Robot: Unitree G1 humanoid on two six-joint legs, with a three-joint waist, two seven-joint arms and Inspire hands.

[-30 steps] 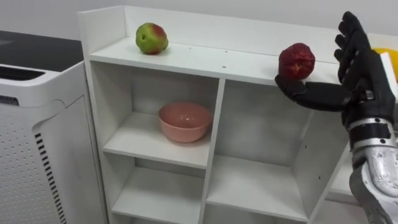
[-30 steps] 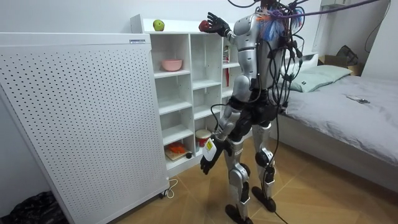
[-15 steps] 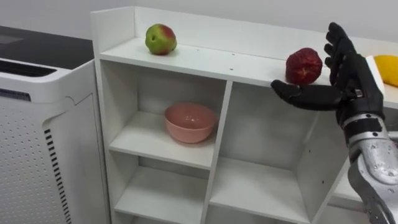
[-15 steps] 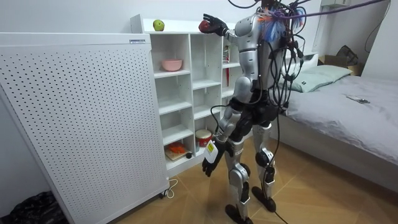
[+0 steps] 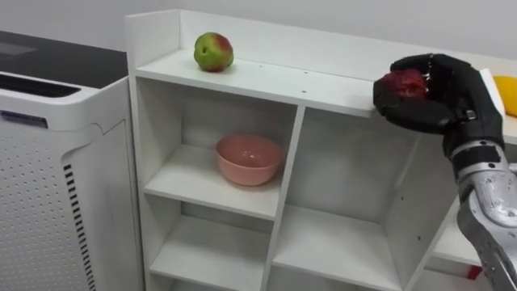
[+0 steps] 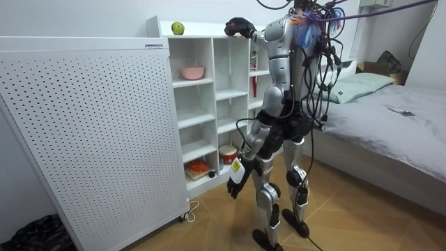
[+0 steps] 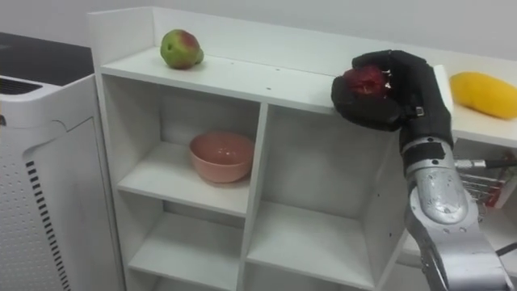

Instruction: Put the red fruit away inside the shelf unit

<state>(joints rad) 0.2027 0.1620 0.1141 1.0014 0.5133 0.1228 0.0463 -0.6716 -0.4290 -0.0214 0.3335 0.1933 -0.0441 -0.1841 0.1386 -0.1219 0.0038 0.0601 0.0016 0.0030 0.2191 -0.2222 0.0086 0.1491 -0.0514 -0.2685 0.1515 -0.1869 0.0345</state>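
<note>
Right robot hand (image 5: 436, 95) was closed around a dark red fruit (image 5: 404, 83), with fingers curled over it and thumb beneath. It was at the front edge of the closet's top shelf (image 5: 266, 78); whether the fruit touched the board could not be told.

Judged step: picking the fruit up from that shelf. To do it well, the fruit would need gripping firmly and lifting clear of the board. Before the lift the fingers should finish closing, and slowly, so that the round fruit did not roll. Room should be kept from the yellow fruit (image 7: 483, 93) just beside the wrist.

A green-and-red apple (image 5: 213, 51) lay on the same shelf, well apart toward the robot's left. A pink bowl (image 5: 247, 158) sat in the compartment below it. Left robot hand (image 6: 235, 183) hung by the thigh in the room view.

Writing: a small strip label (image 6: 155, 46) on the perforated white cabinet (image 6: 90, 132) was too small to read, and no other print was legible.
</note>
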